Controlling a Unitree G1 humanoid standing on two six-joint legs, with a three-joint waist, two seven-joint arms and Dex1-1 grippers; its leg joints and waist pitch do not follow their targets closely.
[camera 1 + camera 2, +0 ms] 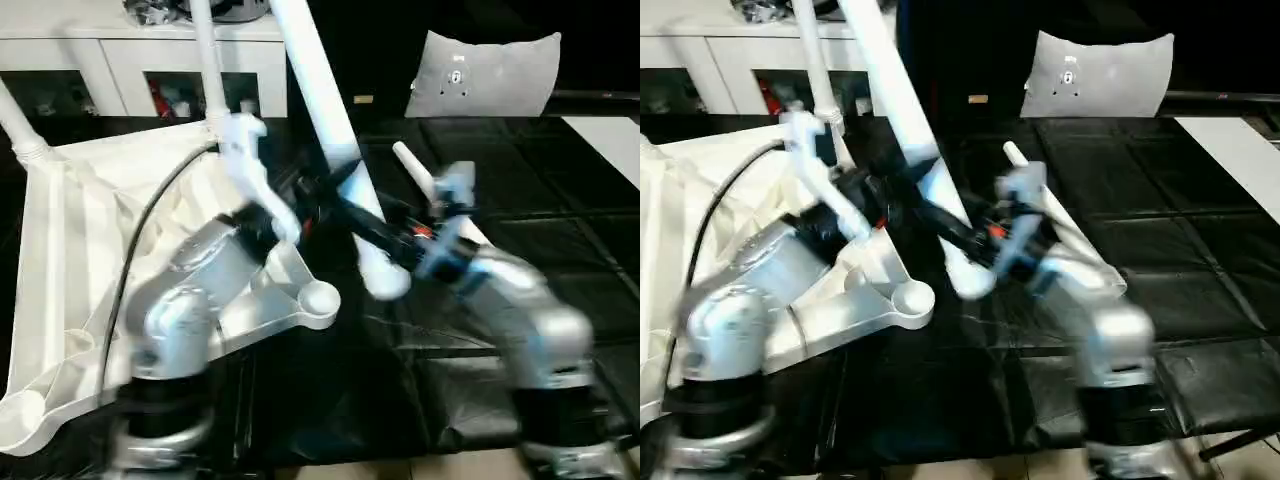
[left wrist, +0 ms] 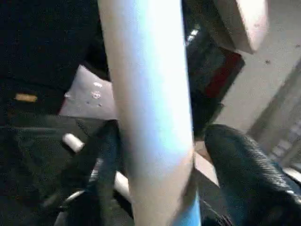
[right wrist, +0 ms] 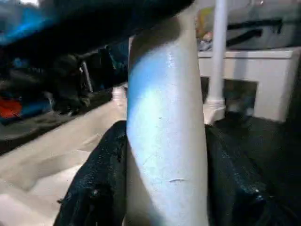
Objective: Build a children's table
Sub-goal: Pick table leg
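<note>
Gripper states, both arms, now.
Left gripper: fingers either side of the white leg, grip not certain.
Right gripper: closed on the same leg.

Glossy white plastic leg (image 1: 318, 95), matt ribbed tabletop (image 1: 90, 230), textured black fingers (image 3: 91, 188)

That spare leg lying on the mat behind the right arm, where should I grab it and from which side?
Grip the spare leg on its shaft near the far end, coming straight down with the jaws across it. It lies flat on the black mat, so only its top and sides are open; its nearer stretch is hidden behind the right arm. Probably seat the tilted leg first.
</note>
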